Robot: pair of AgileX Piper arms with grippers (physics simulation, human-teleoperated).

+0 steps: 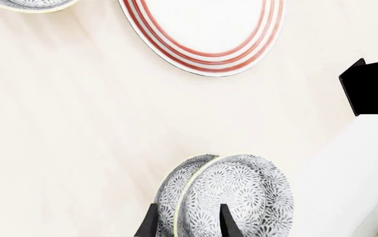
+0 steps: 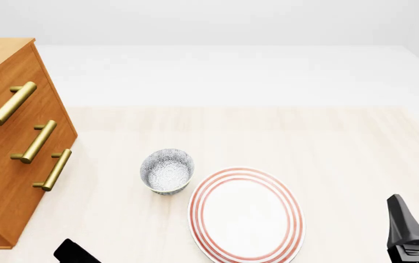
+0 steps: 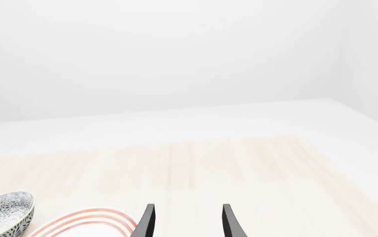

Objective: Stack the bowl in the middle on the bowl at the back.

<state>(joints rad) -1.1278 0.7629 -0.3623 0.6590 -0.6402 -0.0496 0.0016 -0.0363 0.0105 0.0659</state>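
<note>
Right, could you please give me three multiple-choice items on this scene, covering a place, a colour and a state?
1. In the front view, where is the table bowl relative to the plate?
A. To its right
B. To its left
C. On top of it

2. What colour are the plate's rings?
A. Blue
B. Green
C. Red

3. What is the left gripper doing?
A. Gripping a bowl
B. Open and empty
C. Gripping the plate

Answers:
1 B: the bowl stands left of the plate and a little further back.
2 C: red rings run round the white plate.
3 B: its fingers are open on either side of the rim of a bowl.
</note>
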